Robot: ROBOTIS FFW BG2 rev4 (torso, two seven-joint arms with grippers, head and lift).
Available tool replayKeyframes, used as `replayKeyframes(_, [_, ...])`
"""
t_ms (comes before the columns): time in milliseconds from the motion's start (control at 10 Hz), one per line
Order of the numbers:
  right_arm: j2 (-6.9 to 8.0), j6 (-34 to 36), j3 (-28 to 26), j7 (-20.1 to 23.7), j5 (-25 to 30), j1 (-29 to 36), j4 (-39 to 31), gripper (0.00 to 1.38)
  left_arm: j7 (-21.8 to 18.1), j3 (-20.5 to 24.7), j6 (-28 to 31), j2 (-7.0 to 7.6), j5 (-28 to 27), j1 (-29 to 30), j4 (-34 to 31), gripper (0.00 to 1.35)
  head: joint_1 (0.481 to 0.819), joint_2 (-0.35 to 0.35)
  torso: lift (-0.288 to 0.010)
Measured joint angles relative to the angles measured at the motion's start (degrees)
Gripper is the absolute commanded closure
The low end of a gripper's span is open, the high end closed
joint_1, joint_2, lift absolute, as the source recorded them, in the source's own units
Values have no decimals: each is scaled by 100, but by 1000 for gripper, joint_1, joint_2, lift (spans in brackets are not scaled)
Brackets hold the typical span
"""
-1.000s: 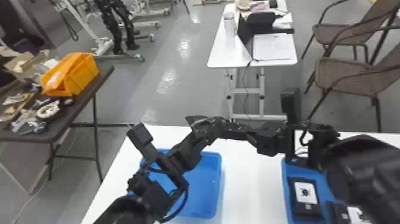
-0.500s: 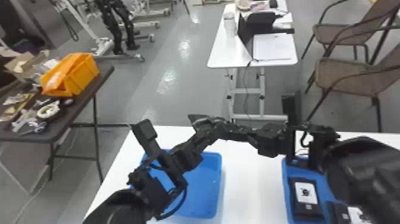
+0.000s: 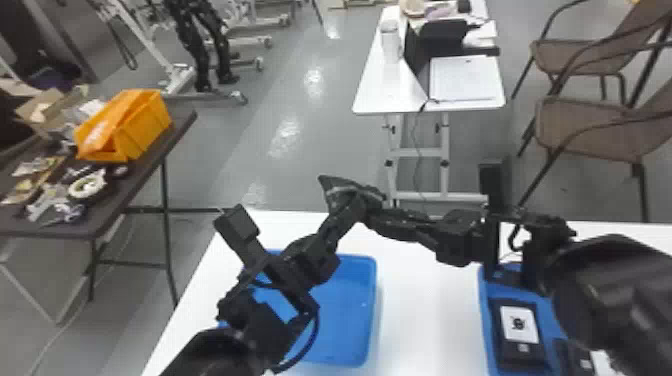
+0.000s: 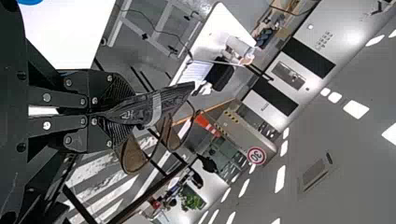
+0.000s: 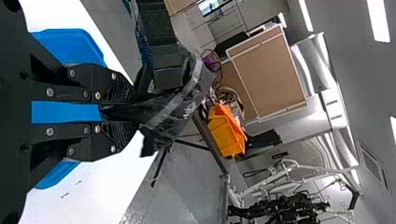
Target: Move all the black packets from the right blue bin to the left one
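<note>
In the head view, an orange bin [image 3: 150,122] sat on a dark table [image 3: 125,200] between nine and ten o'clock, near a roll of tape [image 3: 75,189] at nine. A white wheeled frame [image 3: 180,79] stood at ten. Toward one o'clock, a white desk [image 3: 377,95] held a cup [image 3: 391,45] and some paper [image 3: 462,80]. One brown chair [image 3: 587,127] stood between two and three, another chair [image 3: 575,57] around two.

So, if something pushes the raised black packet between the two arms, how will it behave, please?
The black packet would probably bend rather than stay stiff, since its surface is creased where it spreads beyond the right gripper. Its shiny film could be slippery. Once set down, it seems unlikely to roll, being flat rather than round.
</note>
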Motion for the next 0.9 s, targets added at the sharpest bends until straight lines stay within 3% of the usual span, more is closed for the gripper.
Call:
replayKeyframes(200, [52,-313,-436,-68,236,285,-238,185,195,15,-592,-5,-917,175,-129,1211,695,275,0])
replayKeyframes(300, [91,-441,-852,-358,486,615,-635,220,405,23,-1008,-42,-1579,341,-175,1211,695,268,0])
replayKeyframes(400, [169,-510,-1324,-580,812,1029,-1095,223,778,22,-1426,-130,-2324,610,-151,1211,695,265,0])
replayKeyframes(600, [305,-568,-2084,-609,1061,1689,-1568,223,921,138,-2036,-235,-3308,1043,259,1211,695,243,0])
replayKeyframes(700, [328,-536,-2333,-621,1097,1977,-1751,225,917,271,-2180,-240,-3637,1208,439,1062,695,241,0])
replayKeyframes(800, [332,-518,-2464,-648,1125,2195,-1898,225,997,347,-2374,-241,-4013,1339,500,489,695,243,0])
replayKeyframes(900, [332,-509,-2535,-659,1203,2354,-2020,225,1089,350,-2677,-242,-4383,1436,502,12,695,247,0])
